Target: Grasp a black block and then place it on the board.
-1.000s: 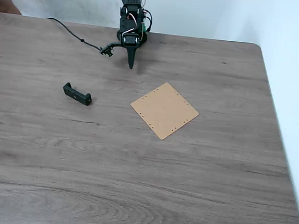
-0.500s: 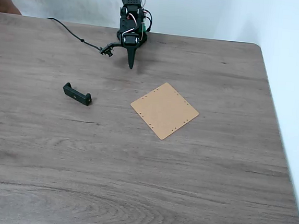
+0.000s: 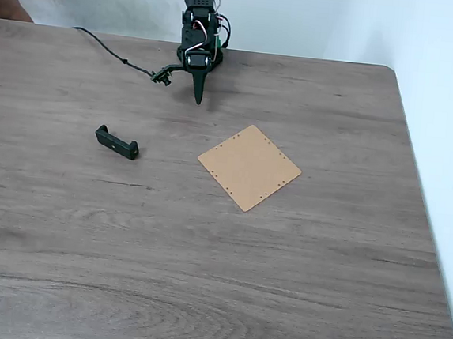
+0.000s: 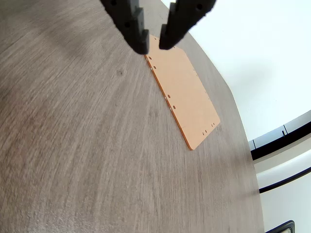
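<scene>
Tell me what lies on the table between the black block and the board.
Nothing: in the fixed view the stretch between the black block and the board is bare grey wood-grain tabletop.

The table (image 3: 203,255) has a matt grey wood-grain finish (faint streaks run along it). The board (image 3: 249,167) looks like smooth tan fibreboard, unglossed. The black block (image 3: 117,143) and the fingers (image 4: 133,26) look like dull black plastic.
</scene>
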`<state>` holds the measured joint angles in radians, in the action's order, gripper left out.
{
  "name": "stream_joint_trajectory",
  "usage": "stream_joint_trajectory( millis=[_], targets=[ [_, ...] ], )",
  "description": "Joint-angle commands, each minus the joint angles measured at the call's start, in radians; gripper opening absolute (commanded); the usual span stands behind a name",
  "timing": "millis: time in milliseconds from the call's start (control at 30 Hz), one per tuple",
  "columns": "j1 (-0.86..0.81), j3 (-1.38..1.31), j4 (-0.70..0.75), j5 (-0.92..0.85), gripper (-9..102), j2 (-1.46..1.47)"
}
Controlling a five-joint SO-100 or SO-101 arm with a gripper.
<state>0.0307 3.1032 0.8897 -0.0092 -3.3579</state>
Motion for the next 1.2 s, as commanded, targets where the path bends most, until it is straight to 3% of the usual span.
stream_joint_trajectory(
  millis=[0, 700, 900, 1167],
  targets=[
    [0.021, 0.009, 0.005, -0.021, 0, -0.021],
    [0.057, 0.012, -0.009, -0.103, 0, -0.021],
    [-0.055, -0.034, -0.071, -0.417, 0, 0.057],
    [-0.239, -0.328, -0.325, -0.871, 0, 0.466]
  ],
)
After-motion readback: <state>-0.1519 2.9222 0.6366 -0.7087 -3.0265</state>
